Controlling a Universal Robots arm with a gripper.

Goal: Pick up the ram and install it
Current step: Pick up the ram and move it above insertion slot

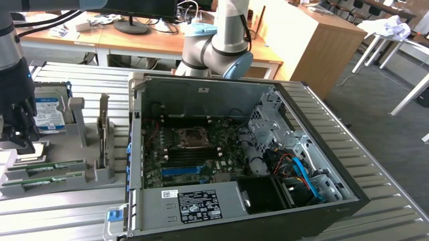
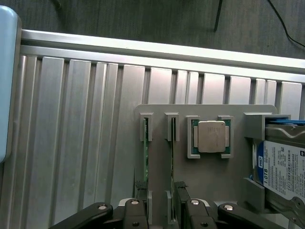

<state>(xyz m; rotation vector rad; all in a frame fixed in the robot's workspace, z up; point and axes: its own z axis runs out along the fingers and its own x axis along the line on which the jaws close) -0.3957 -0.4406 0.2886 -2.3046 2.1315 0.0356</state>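
Now hovering with the gripper (image 2: 160, 192) low over the grey rack (image 2: 209, 176) at the exterior view's left end of the slatted metal table (image 1: 67, 216). Holding the fingers (image 2: 139, 188) part open, gripping nothing. Looking straight down onto the ram (image 2: 146, 155): seeing it as a thin green edge, standing upright in the rack slot farthest from the hard drive (image 2: 285, 167), with one end tucked into a small grey bracket (image 2: 147, 126). Flanking that slot and its neighbour from either side, with one dark fingertip just outside the ram and the other just outside a second stick (image 2: 172, 157) standing parallel in the next slot. Finding no way to tell touching from merely hanging beside the sticks. Straddling a grey post (image 2: 159, 206) of the rack between the two slots. Noting a square silver processor (image 2: 212, 136) lying flat in its own pocket just beside the second stick, and past it the hard drive, with a blue-white label, sitting in the last bay. Seeing, from the exterior view, an open computer case (image 1: 201, 95) lying on its side in the middle of the table, well apart from the gripper, with the motherboard (image 1: 201, 155) facing up inside. Catching the arm (image 1: 224, 47) with its blue-capped joints rising behind the case, and wooden desks (image 1: 154, 42) farther back.
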